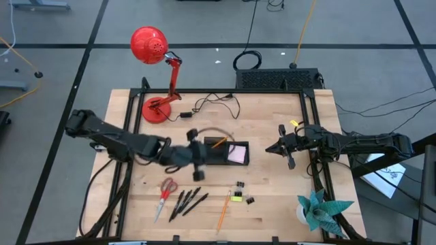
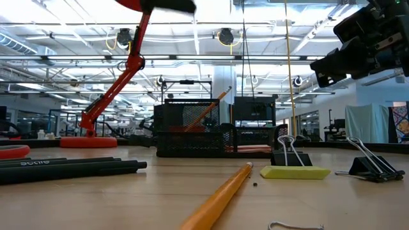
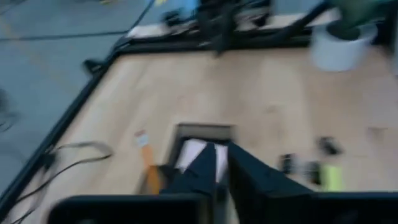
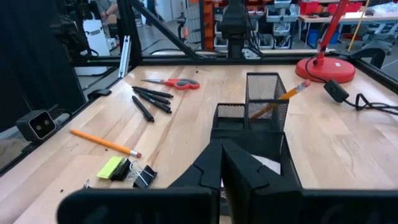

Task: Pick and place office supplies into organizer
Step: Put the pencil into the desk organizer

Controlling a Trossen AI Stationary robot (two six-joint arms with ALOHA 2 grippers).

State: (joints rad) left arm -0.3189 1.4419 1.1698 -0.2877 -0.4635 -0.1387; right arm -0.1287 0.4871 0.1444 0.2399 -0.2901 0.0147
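The black organizer [image 1: 216, 155] stands mid-table. An orange pencil [image 1: 219, 142] leans in its upright compartment, and a pale pink pad [image 1: 237, 154] lies in its low section. On the near part of the table lie red-handled scissors [image 1: 165, 192], black pens [image 1: 188, 201], another orange pencil [image 1: 224, 209], binder clips [image 1: 240, 186] and a yellow-green piece [image 1: 236, 197]. My left gripper [image 1: 199, 163] hovers blurred at the organizer's left end, shut and with nothing in it [image 3: 219, 163]. My right gripper [image 1: 283, 151] waits shut to the organizer's right [image 4: 222, 163].
A red desk lamp [image 1: 158, 82] stands at the far left with its cable [image 1: 214, 103] trailing across the far side. A black box [image 1: 276, 78] sits beyond the far edge. A teal paper plant [image 1: 320, 207] stands at the near right corner.
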